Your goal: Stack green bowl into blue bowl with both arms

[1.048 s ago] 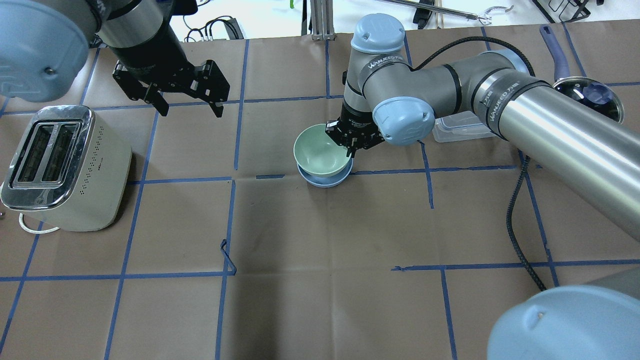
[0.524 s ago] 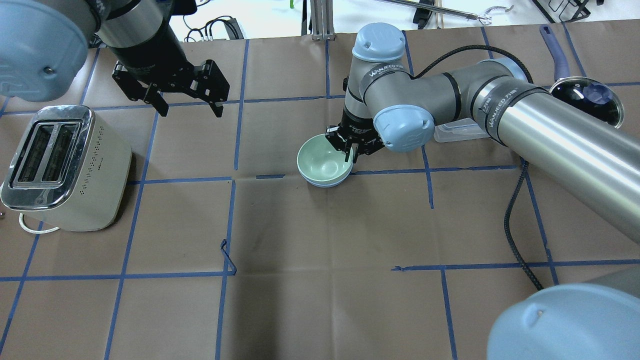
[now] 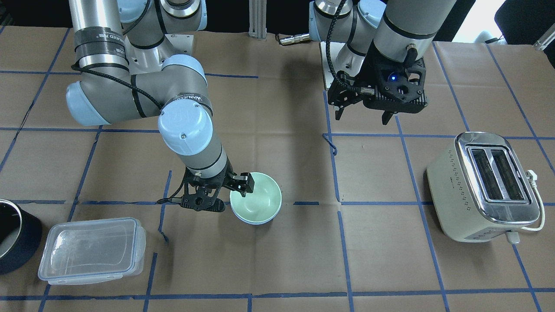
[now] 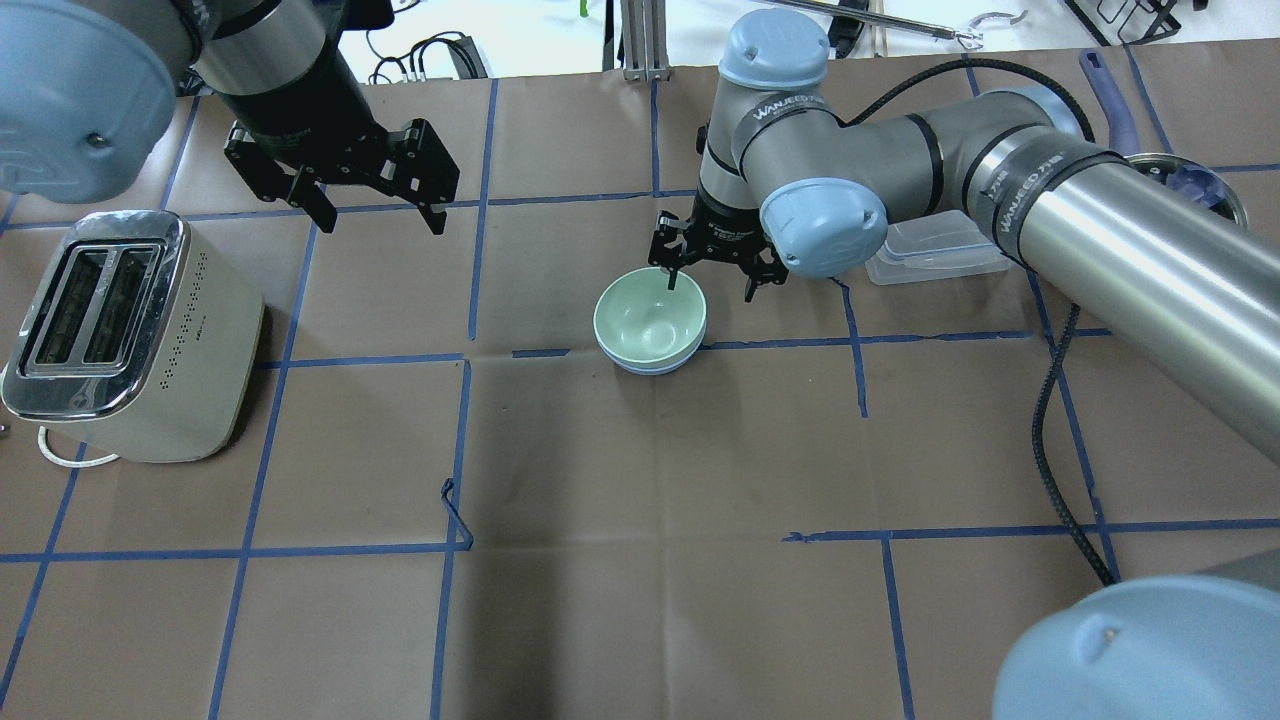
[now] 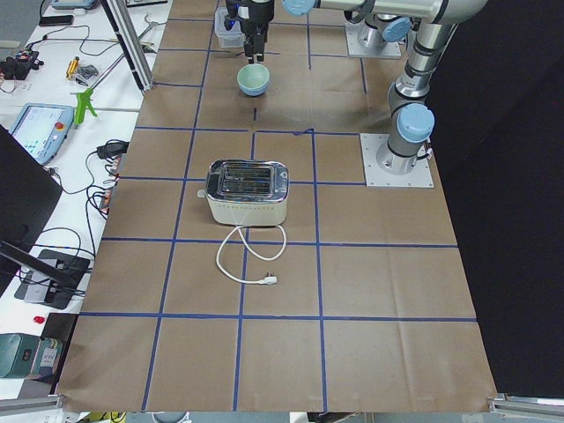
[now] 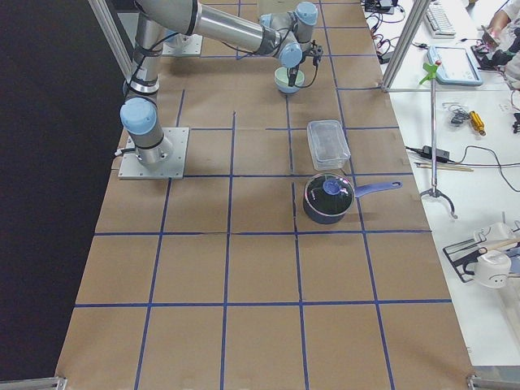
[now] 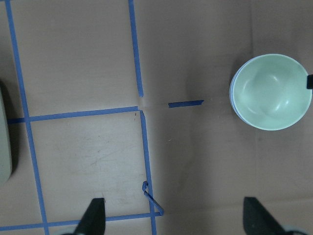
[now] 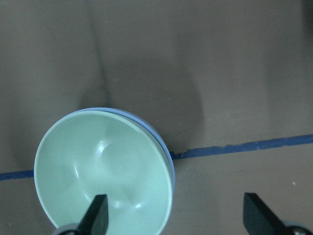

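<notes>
Right jaws opened wide, empty | green bowl (image 4: 650,320) in blue bowl (image 4: 648,367)

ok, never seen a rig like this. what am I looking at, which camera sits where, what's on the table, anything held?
Two robot arms, each ending in a two-finger gripper, work at a paper-covered table. Six cameras: one faces the robot, one looks over its shoulders, one at each table end, one on each wrist. On the table: a green bowl nested in a blue bowl, a toaster, a clear lidded container and a dark pot. The right gripper is open astride the green bowl's rim, gripping nothing. The left gripper hangs open and empty.
</notes>
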Action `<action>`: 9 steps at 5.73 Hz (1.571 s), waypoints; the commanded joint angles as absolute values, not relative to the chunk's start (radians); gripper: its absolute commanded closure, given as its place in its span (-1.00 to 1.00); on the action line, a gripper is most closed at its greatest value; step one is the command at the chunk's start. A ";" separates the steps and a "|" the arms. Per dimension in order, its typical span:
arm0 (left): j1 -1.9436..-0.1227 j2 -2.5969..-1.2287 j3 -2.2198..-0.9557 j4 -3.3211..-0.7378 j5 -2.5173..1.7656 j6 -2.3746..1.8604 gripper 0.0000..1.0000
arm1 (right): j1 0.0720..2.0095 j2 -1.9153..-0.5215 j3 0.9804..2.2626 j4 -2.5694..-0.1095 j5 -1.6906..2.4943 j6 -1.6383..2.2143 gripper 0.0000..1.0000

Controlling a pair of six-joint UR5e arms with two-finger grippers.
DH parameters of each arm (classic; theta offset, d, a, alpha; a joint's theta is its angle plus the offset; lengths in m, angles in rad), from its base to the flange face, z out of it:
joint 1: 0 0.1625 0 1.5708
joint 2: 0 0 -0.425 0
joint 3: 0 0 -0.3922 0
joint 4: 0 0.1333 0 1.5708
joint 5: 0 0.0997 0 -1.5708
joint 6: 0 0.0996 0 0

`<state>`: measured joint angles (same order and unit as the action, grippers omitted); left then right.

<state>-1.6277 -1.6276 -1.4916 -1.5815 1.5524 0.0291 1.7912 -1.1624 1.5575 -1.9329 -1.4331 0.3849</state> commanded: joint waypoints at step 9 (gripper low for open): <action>-1.629 -1.628 -1.493 -1.582 1.552 0.029 -0.97 | 1.600 -1.542 1.497 -1.356 -1.534 0.106 -1.00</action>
